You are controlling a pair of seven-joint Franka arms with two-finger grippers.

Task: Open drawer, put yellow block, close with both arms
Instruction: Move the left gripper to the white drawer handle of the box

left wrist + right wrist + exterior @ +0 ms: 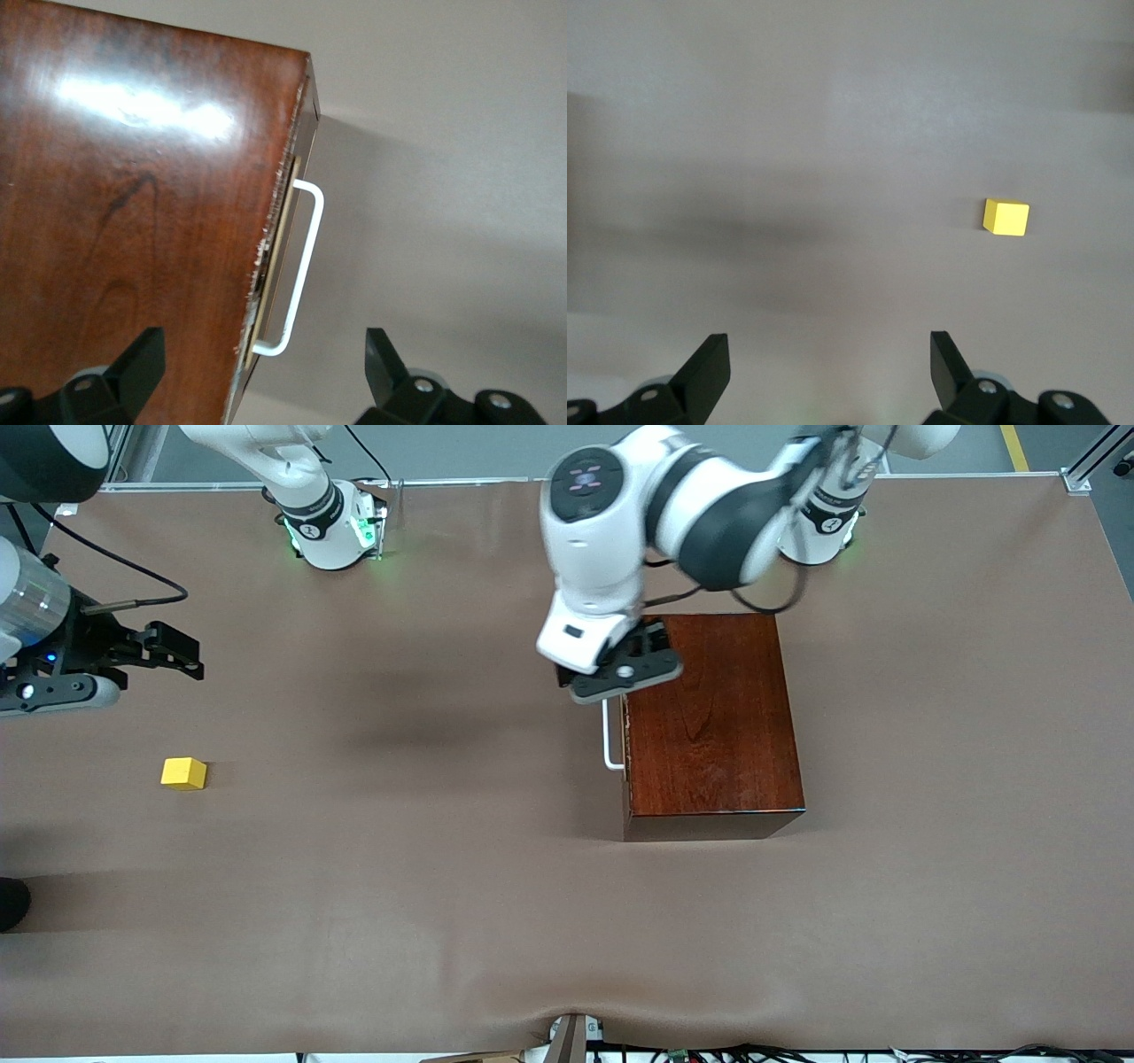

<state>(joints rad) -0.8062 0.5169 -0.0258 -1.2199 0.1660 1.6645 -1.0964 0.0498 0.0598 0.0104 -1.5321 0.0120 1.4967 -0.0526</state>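
Two claws, both spread wide and empty: left claw (625,676) over the drawer (625,731)'s stiff handle (609,735), right claw (168,657) waiting over the worktop (399,850) near the light yellow block (183,773).

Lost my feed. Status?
Left gripper open over drawer handle. Right gripper open, waiting, off block. Drawer shut. Nothing in the way.

My front view: high camera facing both bases, whole table (399,886) in frame. My left wrist view: close, looking down past own jaws onto wooden box (133,221) top and white handle (297,266); same box (718,717) in front view. My right wrist view: higher over bare table, yellow block (1006,217) shared with front view (183,773).
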